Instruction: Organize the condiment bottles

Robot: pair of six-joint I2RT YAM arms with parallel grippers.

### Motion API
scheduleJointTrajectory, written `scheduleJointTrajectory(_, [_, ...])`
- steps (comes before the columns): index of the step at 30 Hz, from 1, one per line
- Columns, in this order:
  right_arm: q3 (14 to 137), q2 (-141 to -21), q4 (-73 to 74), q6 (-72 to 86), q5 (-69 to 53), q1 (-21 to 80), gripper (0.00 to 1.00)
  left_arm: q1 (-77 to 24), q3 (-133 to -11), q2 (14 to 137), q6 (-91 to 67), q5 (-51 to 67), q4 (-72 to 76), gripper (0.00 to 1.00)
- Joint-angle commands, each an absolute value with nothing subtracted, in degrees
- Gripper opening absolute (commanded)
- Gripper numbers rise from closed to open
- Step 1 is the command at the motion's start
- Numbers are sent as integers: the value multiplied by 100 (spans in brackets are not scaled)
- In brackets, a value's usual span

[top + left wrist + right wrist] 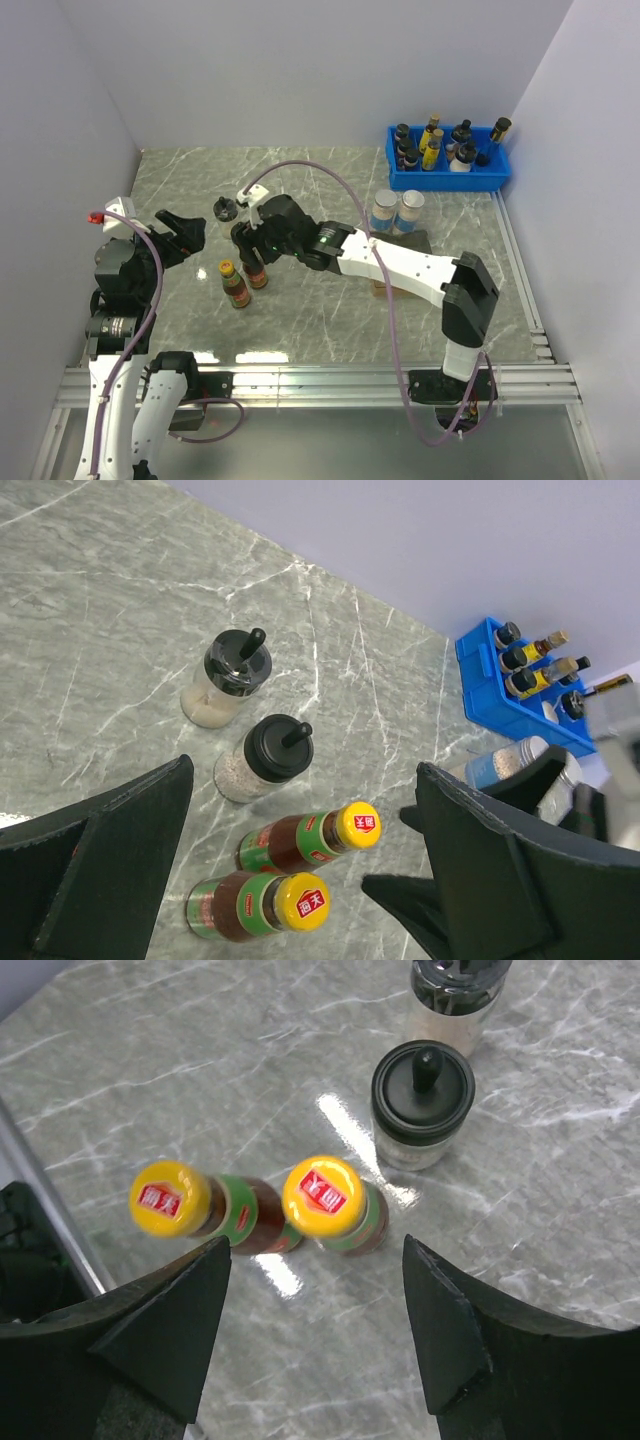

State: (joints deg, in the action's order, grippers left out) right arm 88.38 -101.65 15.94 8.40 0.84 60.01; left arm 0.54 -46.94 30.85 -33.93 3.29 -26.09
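Two brown sauce bottles with yellow caps stand side by side on the marble table. They show in the left wrist view and the right wrist view. Two black-capped little bottles stand just behind them; one shows in the top view. Two white jars stand at mid-right. My right gripper is open and empty above the sauce bottles. My left gripper is open and empty to their left.
A blue bin crowded with dark and yellow bottles stands at the back right corner. A wooden block stands in front of the jars. White walls close in the table on three sides. The right arm stretches across the middle.
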Motion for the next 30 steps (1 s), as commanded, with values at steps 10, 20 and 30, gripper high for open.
scheduleJointTrajectory(10, [9861, -11082, 1679, 809, 519, 6038, 68, 44, -4808, 3006, -3419, 299, -2593, 99])
scheduleJointTrajectory(20, [9950, -11356, 1898, 923, 589, 6047, 27, 44, -4764, 2997, -3375, 281, -2593, 99])
scheduleJointTrajectory(30, [9475, -10347, 2048, 1107, 1212, 5951, 0, 44, -4711, 3032, -3463, 378, -2470, 99])
